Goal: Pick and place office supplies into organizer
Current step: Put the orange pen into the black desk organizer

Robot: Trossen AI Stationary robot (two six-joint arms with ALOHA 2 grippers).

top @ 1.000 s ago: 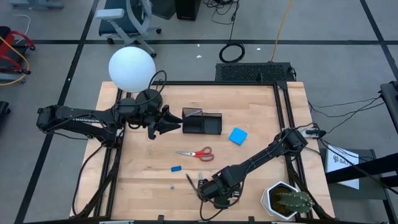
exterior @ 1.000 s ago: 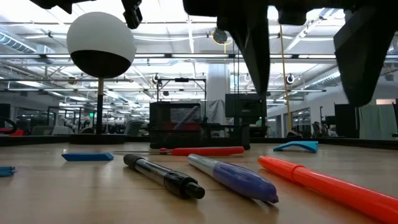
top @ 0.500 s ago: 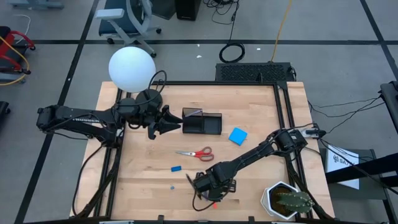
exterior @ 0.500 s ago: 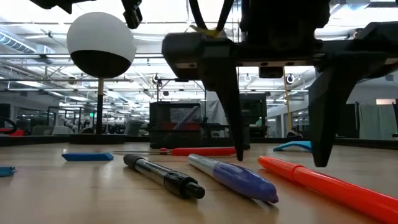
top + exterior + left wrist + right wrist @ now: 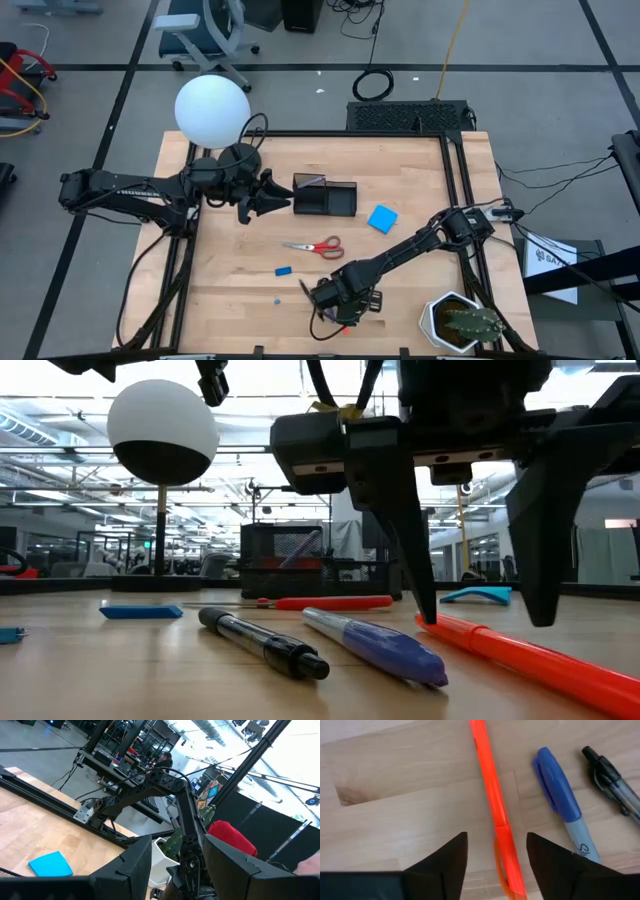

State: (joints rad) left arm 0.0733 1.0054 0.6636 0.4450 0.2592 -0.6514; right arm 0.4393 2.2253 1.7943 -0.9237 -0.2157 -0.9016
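Note:
My right gripper (image 5: 335, 305) (image 5: 487, 622) is open, low over the pens by the table's near edge. Its fingers stand on either side of the orange pen (image 5: 492, 805) (image 5: 520, 660), with a gap showing on each side in the right wrist view. The blue pen (image 5: 560, 795) (image 5: 375, 645) and the black pen (image 5: 612, 780) (image 5: 265, 640) lie flat beside it. My left gripper (image 5: 285, 197) (image 5: 177, 850) is open and hovers just left of the black organizer (image 5: 325, 198). Red-handled scissors (image 5: 315, 246), the blue pad (image 5: 382, 219) and the small blue eraser (image 5: 284, 270) lie flat on the table.
A lamp with a white globe (image 5: 212, 110) stands at the table's far left corner, behind my left arm. A potted cactus (image 5: 462, 322) sits at the near right corner, close to my right arm. Bare wood lies between the scissors and the pens.
My right gripper has come down and moved toward the table's left, over the pens. Its fingertips now stand on either side of the orange pen. The pens and my left arm have stayed still.

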